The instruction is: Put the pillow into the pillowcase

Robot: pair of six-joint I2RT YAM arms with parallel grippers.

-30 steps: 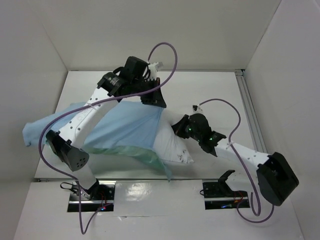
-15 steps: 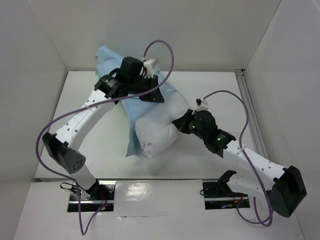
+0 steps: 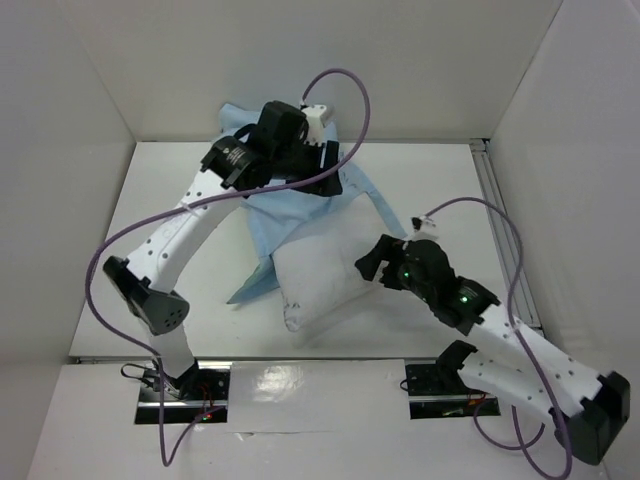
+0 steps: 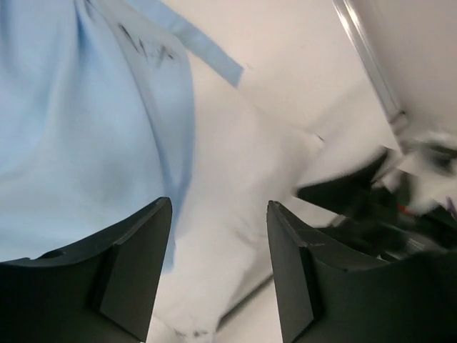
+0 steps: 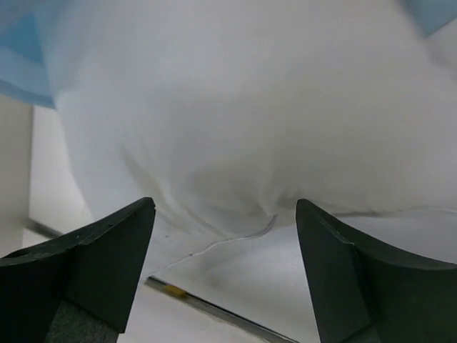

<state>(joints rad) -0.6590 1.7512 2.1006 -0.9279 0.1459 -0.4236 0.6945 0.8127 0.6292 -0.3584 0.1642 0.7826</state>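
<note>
The white pillow point(image 3: 330, 278) lies on the table, its far end under the light blue pillowcase point(image 3: 300, 212). A thin blue strip of the pillowcase trails out to the near left. My left gripper point(image 3: 330, 183) hovers open above the pillowcase's far part. In the left wrist view, blue pillowcase point(image 4: 71, 143) and white pillow point(image 4: 235, 179) lie below the open left gripper point(image 4: 218, 214), which holds nothing. My right gripper point(image 3: 372, 262) is open just right of the pillow. In the right wrist view the pillow point(image 5: 250, 107) bulges ahead of the open right gripper point(image 5: 223, 214), with blue pillowcase point(image 5: 21, 68) at the left edge.
White walls enclose the table on three sides. A metal rail point(image 3: 497, 215) runs along the table's right edge. Purple cables loop over both arms. The table's near edge strip point(image 5: 214, 307) shows under the right gripper.
Both grippers have opened and let go. The pillow and pillowcase have dropped onto the table. The right gripper has drawn back to the right, and the left has shifted slightly toward the far wall.
</note>
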